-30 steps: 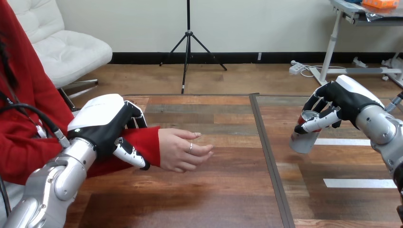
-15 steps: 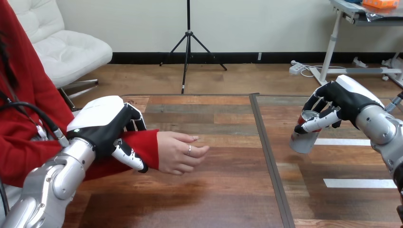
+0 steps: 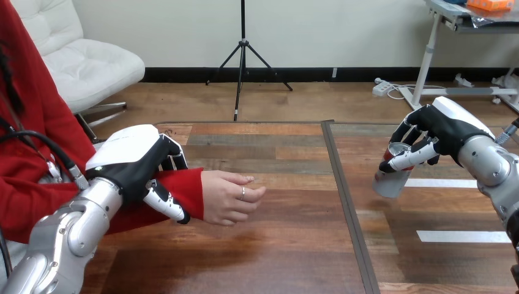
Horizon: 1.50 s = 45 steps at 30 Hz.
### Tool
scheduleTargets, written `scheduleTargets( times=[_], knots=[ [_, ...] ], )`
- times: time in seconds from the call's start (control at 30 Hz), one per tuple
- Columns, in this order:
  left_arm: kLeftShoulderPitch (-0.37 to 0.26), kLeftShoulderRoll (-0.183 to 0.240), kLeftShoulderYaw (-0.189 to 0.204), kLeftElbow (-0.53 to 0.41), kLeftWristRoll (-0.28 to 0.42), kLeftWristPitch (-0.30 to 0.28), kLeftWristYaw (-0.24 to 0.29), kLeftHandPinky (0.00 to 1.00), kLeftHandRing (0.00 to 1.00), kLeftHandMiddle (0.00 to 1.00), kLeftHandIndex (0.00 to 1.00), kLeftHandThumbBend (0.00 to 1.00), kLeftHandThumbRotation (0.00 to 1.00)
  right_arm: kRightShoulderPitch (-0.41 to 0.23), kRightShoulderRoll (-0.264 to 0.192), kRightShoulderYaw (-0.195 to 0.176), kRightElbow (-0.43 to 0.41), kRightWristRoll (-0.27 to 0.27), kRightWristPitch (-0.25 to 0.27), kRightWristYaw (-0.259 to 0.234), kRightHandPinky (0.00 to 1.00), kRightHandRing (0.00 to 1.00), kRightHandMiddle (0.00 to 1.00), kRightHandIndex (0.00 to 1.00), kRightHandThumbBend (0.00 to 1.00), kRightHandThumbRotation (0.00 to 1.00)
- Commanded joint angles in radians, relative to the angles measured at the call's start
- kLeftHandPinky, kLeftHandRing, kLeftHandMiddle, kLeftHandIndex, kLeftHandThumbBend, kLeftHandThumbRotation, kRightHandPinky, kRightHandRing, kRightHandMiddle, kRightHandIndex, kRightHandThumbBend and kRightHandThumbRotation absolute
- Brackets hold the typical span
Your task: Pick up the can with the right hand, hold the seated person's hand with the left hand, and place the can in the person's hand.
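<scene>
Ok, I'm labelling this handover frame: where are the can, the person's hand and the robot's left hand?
can (image 3: 390, 182): head view, on its silver side wall.
person's hand (image 3: 221, 197): head view, on the back of the hand.
left hand (image 3: 125, 147): head view, on the white shell of its back.

The robot's left hand (image 3: 131, 162) is black, capped on its back by a smooth white shell with rounded corners. Its left thumb (image 3: 164, 202) is built of jointed black and white segments. The left forearm (image 3: 73, 229) is silver metal, cylindrical, with a rounded wrist joint. The right hand (image 3: 444, 130) is likewise black under a white back shell, its right thumb (image 3: 411, 158) white-sided. The right forearm (image 3: 489, 164) is polished silver in bulging, rounded sections.
</scene>
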Motion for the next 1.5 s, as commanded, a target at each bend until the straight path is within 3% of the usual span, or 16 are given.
scheduleTargets(
  times=[0.0, 0.57, 0.97, 1.47],
  knots=[
    [-0.136, -0.012, 0.050, -0.140, -0.020, -0.013, 0.031, 0.29, 0.36, 0.42, 0.43, 0.87, 0.00, -0.201, -0.001, -0.022, -0.102, 0.018, -0.035, -0.046, 0.30, 0.33, 0.39, 0.48, 0.66, 0.00],
    [-0.148, -0.033, 0.046, -0.129, -0.034, -0.024, 0.043, 0.26, 0.32, 0.38, 0.39, 0.84, 0.00, -0.223, 0.045, -0.029, -0.140, 0.032, -0.027, -0.045, 0.30, 0.34, 0.40, 0.46, 0.65, 0.00],
    [-0.159, -0.043, 0.046, -0.118, -0.039, -0.043, 0.061, 0.25, 0.31, 0.37, 0.38, 0.83, 0.00, -0.233, 0.070, -0.019, -0.172, 0.022, -0.054, -0.049, 0.30, 0.34, 0.40, 0.46, 0.63, 0.00],
    [-0.178, -0.062, 0.046, -0.146, -0.039, -0.013, 0.045, 0.25, 0.31, 0.37, 0.38, 0.83, 0.00, -0.250, 0.106, -0.012, -0.204, 0.009, -0.053, -0.051, 0.29, 0.33, 0.39, 0.46, 0.63, 0.00]
  ],
)
